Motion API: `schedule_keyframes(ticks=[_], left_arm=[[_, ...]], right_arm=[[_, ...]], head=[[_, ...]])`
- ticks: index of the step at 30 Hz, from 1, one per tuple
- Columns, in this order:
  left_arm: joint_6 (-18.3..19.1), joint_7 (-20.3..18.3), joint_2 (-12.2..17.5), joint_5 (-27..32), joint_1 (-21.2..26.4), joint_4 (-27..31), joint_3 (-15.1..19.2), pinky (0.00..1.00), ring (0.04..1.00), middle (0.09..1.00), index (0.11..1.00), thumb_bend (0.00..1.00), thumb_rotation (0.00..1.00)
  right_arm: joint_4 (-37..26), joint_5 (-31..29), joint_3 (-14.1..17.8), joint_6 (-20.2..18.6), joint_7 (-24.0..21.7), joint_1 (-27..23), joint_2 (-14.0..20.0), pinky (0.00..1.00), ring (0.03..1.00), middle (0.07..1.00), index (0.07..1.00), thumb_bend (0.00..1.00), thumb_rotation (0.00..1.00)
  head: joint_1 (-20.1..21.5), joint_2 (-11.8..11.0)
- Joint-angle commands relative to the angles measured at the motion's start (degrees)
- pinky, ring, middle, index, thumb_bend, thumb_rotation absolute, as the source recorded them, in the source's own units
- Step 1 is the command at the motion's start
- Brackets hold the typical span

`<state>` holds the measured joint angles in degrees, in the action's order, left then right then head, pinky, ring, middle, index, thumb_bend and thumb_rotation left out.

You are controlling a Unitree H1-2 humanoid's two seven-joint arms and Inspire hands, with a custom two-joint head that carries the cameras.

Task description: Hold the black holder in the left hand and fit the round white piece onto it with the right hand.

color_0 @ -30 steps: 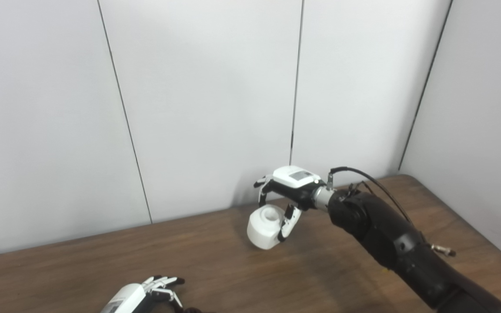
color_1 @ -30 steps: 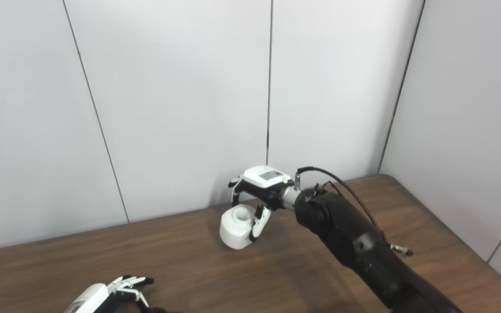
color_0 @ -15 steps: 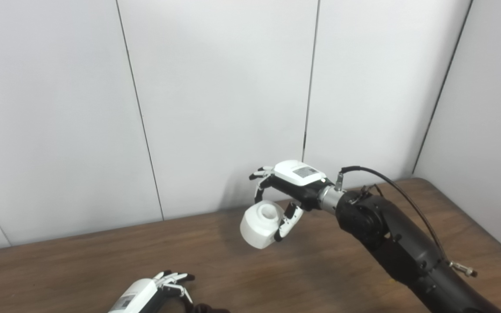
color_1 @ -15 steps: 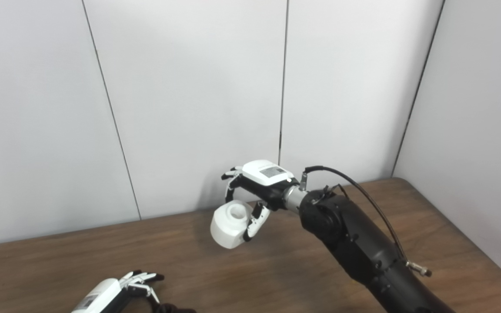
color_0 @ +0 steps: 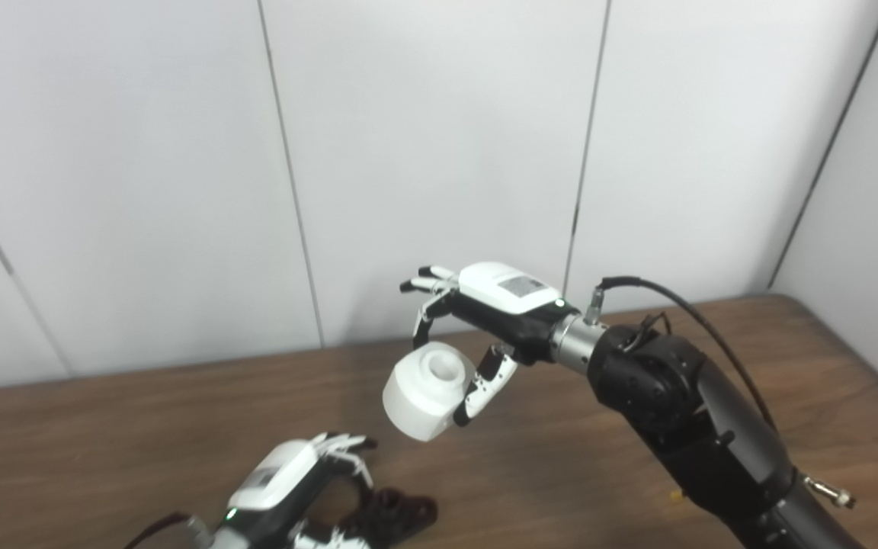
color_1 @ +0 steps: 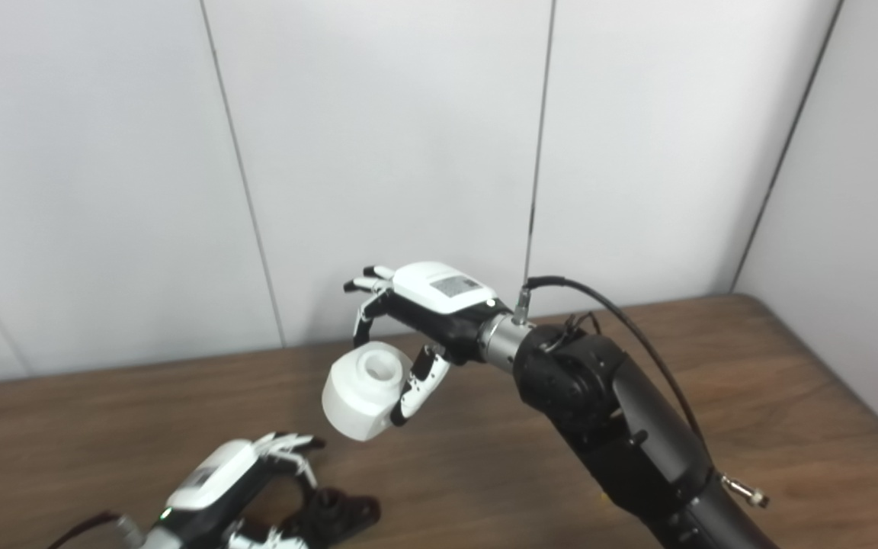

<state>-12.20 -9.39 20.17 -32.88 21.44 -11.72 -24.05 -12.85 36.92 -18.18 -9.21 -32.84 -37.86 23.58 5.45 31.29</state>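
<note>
a: how far along is it?

b: partway, i'd judge. the right robot hand (color_0: pixel 485 328) has the round white piece (color_0: pixel 427 390) clamped between fingers and thumb, and by its shadow it looks clear of the bench (color_0: pixel 104 427), just below the middle of the frame. the fitting itself is not yet done.

a: and the black holder?

b: the black holder (color_1: pixel 332 512) sits at the bottom edge, left of centre, on the bench as far as i can see. the left robot hand (color_1: pixel 233 480) is curled over it from the left with its fingers over the far side and its thumb on the near side. whether it grips it firmly, i cannot tell; the lower part is cut off by the frame.

a: so what's left?

b: getting the holder securely held, bringing the white piece across and down to the lower left, lining its round recess with the holder, and seating it.

a: the right arm's pose?

b: it reaches in from the lower right, wrist roughly level, palm facing down and left, the piece hanging tilted with its recessed face up. piece and holder are apart.
</note>
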Motion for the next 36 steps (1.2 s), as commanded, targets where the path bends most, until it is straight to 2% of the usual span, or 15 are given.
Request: schedule_keyframes(ticks=[1,4,9,15,23,26,30,36], left_arm=[[1.2,-1.4,-0.2,-2.4,0.7,0.4,-0.8,0.96,0.899,0.881,0.481,0.51,0.05],[1.6,-1.1,-0.6,-2.7,0.6,0.6,-0.7,0.95,0.894,0.876,0.481,0.52,0.05],[1.2,-0.4,-1.2,-2.8,0.7,0.0,-0.4,0.92,0.886,0.868,0.481,0.52,0.05],[2.4,-1.7,-1.5,-3.0,0.8,0.8,-0.2,0.94,0.896,0.877,0.481,0.52,0.05],[4.2,-2.6,-1.6,-4.0,0.8,2.4,-0.8,0.95,0.903,0.882,0.481,0.52,0.05],[4.4,-2.5,-1.6,-3.9,0.6,2.7,-0.8,0.95,0.905,0.881,0.481,0.52,0.05],[4.7,-2.7,-1.7,-3.4,0.4,3.1,-0.7,0.95,0.904,0.880,0.481,0.52,0.05],[4.8,-2.7,-1.9,-3.0,0.0,3.2,-0.5,0.94,0.899,0.878,0.481,0.52,0.05]], right_arm=[[-2.8,-0.9,0.5,-1.5,-0.7,-1.4,-0.6,0.87,0.998,0.960,0.484,0.50,0.15],[-5.3,-0.3,-0.3,-4.2,-2.7,-0.8,-1.9,0.91,1.000,0.971,0.486,0.50,0.15],[-9.2,1.6,-2.2,-7.6,-5.5,0.3,-3.6,0.90,1.000,0.975,0.485,0.50,0.15],[-11.6,3.4,-3.7,-9.1,-7.4,1.4,-4.7,0.82,0.995,0.973,0.484,0.50,0.15],[-12.6,9.7,-6.3,-10.4,-9.0,2.8,-6.8,0.71,0.950,0.939,0.484,0.50,0.15],[-12.7,13.7,-7.1,-11.8,-9.6,3.4,-8.1,0.69,0.951,0.932,0.484,0.50,0.14],[-13.5,22.7,-7.8,-14.2,-11.5,4.8,-9.9,0.69,0.943,0.929,0.483,0.51,0.14],[-14.3,35.1,-6.9,-15.2,-13.4,7.4,-13.1,0.62,0.906,0.904,0.493,0.51,0.14]], head=[[-0.3,0.4],[-1.0,1.2],[-1.7,2.4],[-2.6,3.4],[-2.8,3.7],[-2.1,3.6],[-2.4,3.7],[-2.7,3.5]])
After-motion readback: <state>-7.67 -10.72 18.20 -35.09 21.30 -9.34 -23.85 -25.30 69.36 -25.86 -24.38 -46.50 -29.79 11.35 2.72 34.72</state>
